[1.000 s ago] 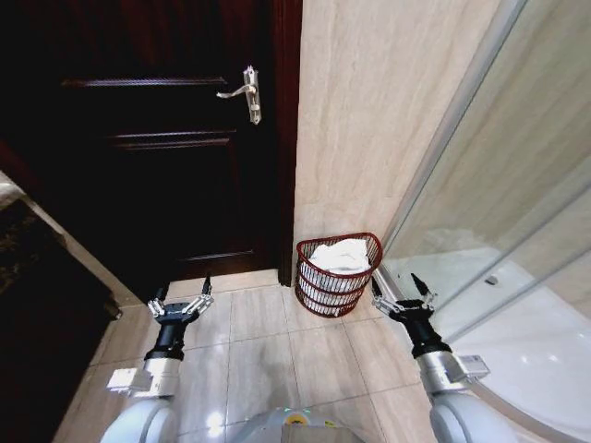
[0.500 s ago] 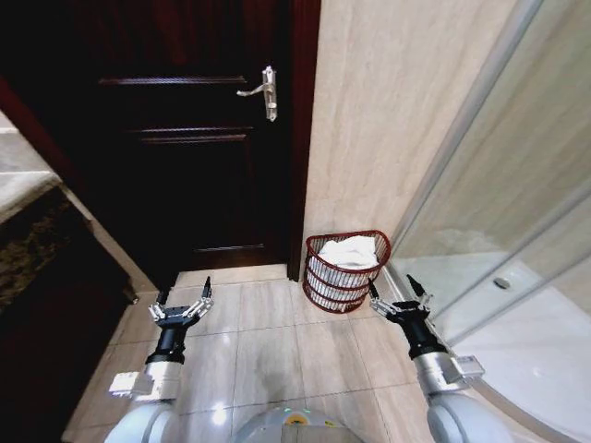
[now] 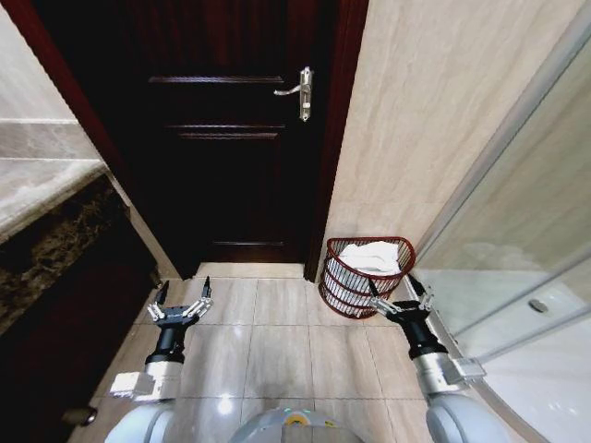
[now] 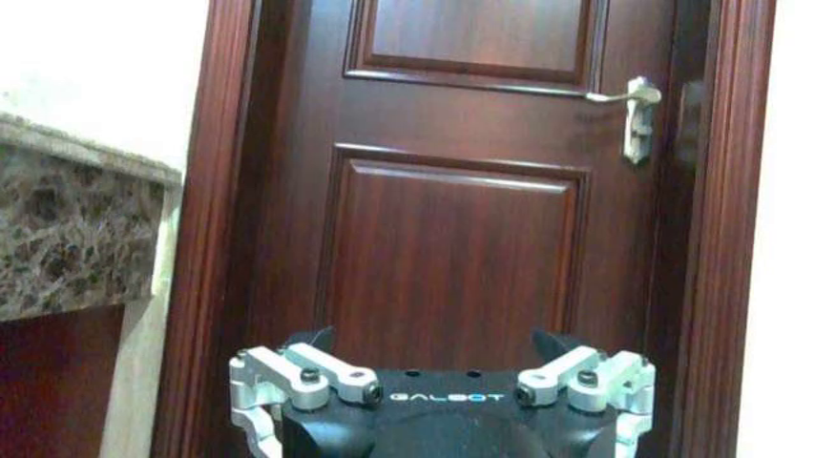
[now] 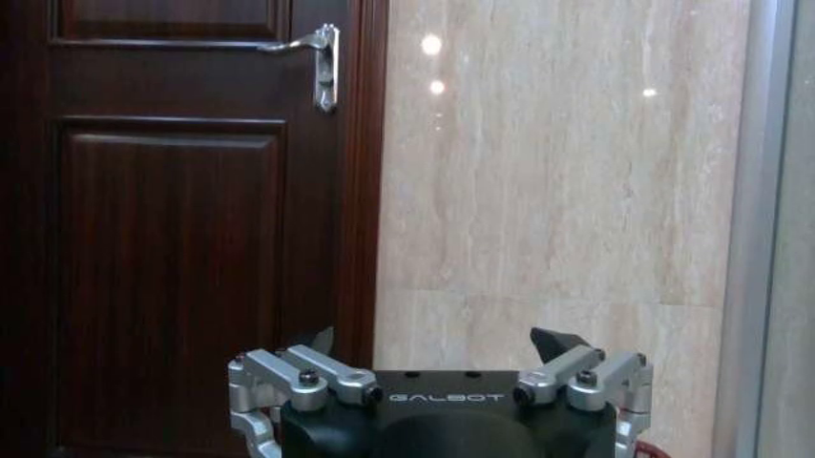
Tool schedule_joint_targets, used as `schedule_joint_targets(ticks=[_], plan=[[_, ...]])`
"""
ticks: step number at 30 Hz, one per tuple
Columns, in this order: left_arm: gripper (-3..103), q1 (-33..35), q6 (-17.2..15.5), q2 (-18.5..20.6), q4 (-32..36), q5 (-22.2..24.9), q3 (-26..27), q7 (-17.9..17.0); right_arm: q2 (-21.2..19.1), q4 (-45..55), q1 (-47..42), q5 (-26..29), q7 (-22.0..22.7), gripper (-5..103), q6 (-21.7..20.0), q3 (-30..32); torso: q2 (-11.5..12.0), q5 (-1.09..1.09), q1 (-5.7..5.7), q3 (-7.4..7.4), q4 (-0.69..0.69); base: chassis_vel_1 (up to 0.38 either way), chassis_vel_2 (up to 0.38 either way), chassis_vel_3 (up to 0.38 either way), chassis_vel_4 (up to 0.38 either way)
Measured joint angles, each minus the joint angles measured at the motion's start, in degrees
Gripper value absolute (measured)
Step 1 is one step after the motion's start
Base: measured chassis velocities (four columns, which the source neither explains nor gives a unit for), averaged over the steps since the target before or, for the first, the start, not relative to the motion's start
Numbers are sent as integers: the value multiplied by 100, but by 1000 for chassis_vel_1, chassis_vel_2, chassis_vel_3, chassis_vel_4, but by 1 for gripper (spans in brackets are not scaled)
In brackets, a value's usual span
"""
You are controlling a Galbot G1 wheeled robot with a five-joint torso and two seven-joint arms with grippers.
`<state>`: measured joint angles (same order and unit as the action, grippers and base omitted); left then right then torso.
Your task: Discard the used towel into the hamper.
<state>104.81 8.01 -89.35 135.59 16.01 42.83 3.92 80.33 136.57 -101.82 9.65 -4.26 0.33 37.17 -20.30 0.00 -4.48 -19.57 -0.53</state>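
Note:
The hamper [image 3: 358, 286], a small round reddish-brown wire basket, stands on the tiled floor in the corner between the door frame and the beige wall. A white towel [image 3: 371, 256] lies crumpled inside it. My right gripper [image 3: 392, 285] hangs open and empty just in front of the hamper's near side, apart from it. My left gripper [image 3: 185, 288] is open and empty over the floor tiles, well to the hamper's left, facing the door. In the wrist views, the left gripper [image 4: 433, 340] and right gripper [image 5: 437, 340] show spread fingers with nothing between them.
A dark wooden door [image 3: 231, 148] with a metal lever handle [image 3: 300, 91] stands shut ahead. A dark stone counter [image 3: 46, 221] juts in on the left. A glass shower wall [image 3: 517, 231] runs along the right. Beige floor tiles [image 3: 277, 341] lie between the arms.
The whole head view has swung left: door and hamper sit farther right in the picture and the counter has come into view. Both arms hold the same pose, and the towel stays in the hamper.

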Motion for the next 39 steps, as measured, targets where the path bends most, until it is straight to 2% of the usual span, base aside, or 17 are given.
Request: schedule_joint_targets(ticks=[8,19,27,39], plan=[[100,-57,-106,-3,33,-63,-24,-72,22,12,-29,52,-13,100,61,-7,-202,0,-77,-125,-1,0,0,0,0],[100,-86,-113,-69,15,-201,-47,-84,-59,39,35,86,-24,100,-61,53,-495,0,-178,-315,0,4,2,3,5],[100,-137,-100,-100,-15,-328,-56,-144,-123,34,85,152,-12,100,-76,98,-629,-1,-229,-401,-4,35,35,36,42],[100,-189,-220,-101,65,-332,-57,-144,-99,29,128,110,-12,100,-80,57,-886,0,-340,-543,-1,0,0,0,0]])
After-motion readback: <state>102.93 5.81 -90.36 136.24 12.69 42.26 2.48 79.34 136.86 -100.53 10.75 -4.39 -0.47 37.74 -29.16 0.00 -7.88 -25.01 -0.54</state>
